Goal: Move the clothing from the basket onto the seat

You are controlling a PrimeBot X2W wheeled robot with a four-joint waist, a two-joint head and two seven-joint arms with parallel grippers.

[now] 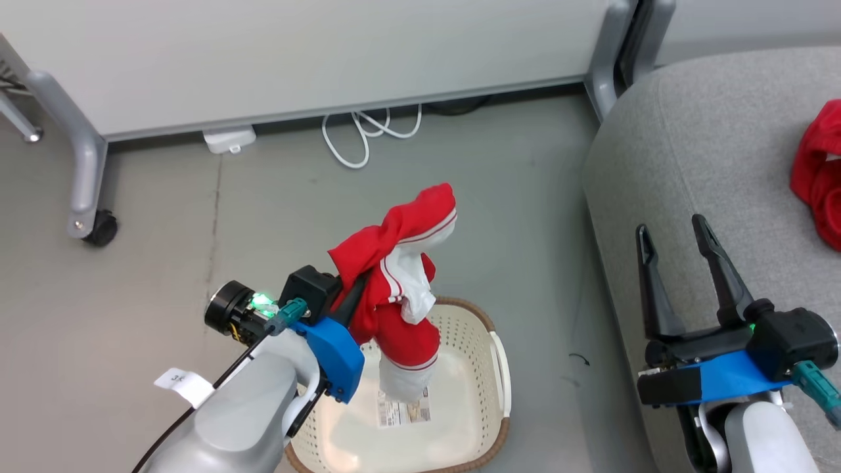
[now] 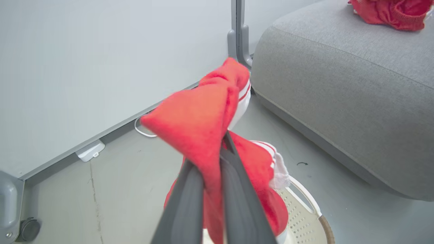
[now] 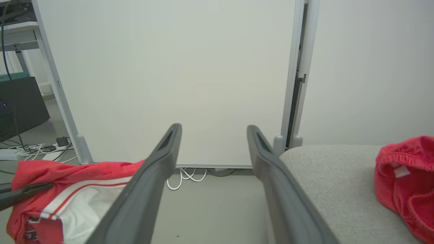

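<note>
My left gripper (image 1: 351, 292) is shut on the red garment with white panels and stripe trim (image 1: 401, 276), which hangs in the air above the cream perforated basket (image 1: 489, 368). Seen from the left wrist, the cloth (image 2: 200, 125) is pinched between the two dark fingers (image 2: 237, 203) and droops over the basket rim (image 2: 315, 217). A plain red garment (image 1: 818, 174) lies on the light-grey seat (image 1: 690, 144) at the right. My right gripper (image 1: 677, 240) stands open and empty over the seat's left side, fingers (image 3: 159, 169) spread wide.
A white partition panel on grey legs with castors (image 1: 98, 226) runs along the back. A white cable (image 1: 361, 135) and a small white box (image 1: 228, 140) lie on the grey floor below it. A label sticker (image 1: 402, 407) shows on the basket's bottom.
</note>
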